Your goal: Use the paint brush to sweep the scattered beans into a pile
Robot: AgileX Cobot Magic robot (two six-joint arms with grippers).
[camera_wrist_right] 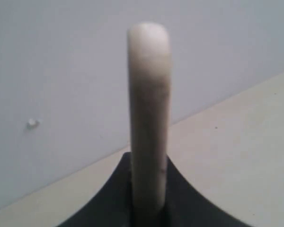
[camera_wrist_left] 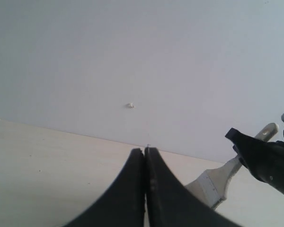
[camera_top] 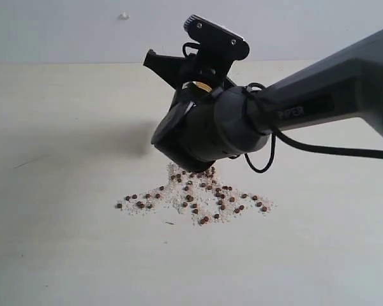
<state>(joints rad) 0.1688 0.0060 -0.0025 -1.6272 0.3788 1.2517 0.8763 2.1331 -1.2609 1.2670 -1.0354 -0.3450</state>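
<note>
The left hand (camera_wrist_left: 145, 151) does not appear in the exterior view. Its own wrist view shows its two dark fingers pressed together with nothing between them, hanging above the pale desk (camera_top: 57, 248) and pointing toward the grey wall (camera_top: 51, 25). A small white speck (camera_top: 123, 16) sits on that wall.

A faint dark mark (camera_top: 25, 162) lies on the left part of the desk. In the middle, the beans (camera_top: 191, 197) lie on the desk in a loose, wide fan. They are mixed with whitish crumbs (camera_top: 172, 194) and are not gathered into one compact heap. The scatter narrows toward its far end, just under the wrist of the right arm (camera_top: 319, 105).

That arm reaches in from the right. The right hand (camera_wrist_right: 148, 160) is clamped on the light wooden handle of the paint brush (camera_wrist_left: 212, 185). In the right wrist view, the rounded handle end stands up between the fingers. In the left wrist view, the brush slants down from that hand, pale bristles lowest, in view inside the frame. In the exterior view the arm's wrist hides the brush head, so I cannot tell whether the bristles touch the beans.
</note>
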